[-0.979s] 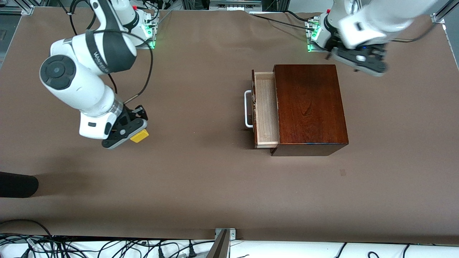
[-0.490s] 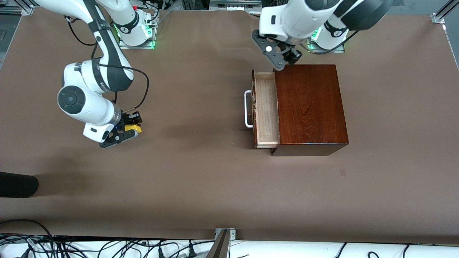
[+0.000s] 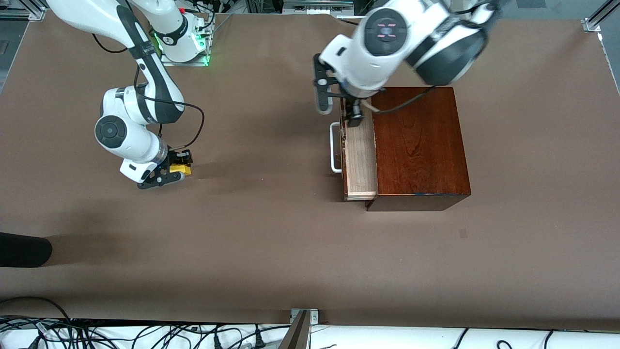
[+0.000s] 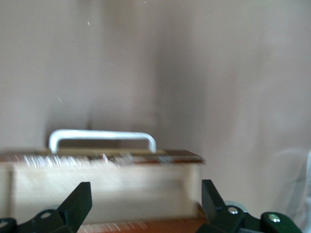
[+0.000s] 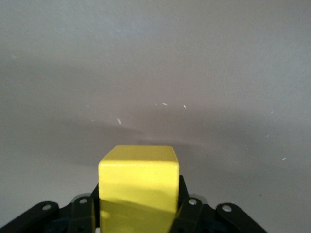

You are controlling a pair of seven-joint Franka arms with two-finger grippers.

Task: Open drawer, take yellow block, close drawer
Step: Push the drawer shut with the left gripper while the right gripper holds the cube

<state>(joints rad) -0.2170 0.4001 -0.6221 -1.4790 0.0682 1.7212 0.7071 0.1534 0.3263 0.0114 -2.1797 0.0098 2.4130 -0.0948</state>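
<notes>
The block (image 3: pixel 180 168) sits clamped in the right pincer (image 3: pixel 169 172), low over bare worktop (image 3: pixel 271 252) toward the right arm's end, well apart from the box (image 3: pixel 419 145). The drawer (image 3: pixel 359 150) stands pulled out of the box, its white handle (image 3: pixel 334 148) facing the right arm's end. The left pincer (image 3: pixel 339 104) hangs spread wide and empty over the drawer's corner nearest the arm bases.

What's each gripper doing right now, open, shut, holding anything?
Left gripper: fingers open, empty, over the pulled-out pale-wood drawer with its white bar handle.
Right gripper: shut on the small bright yellow block, low over the brown table.
</notes>
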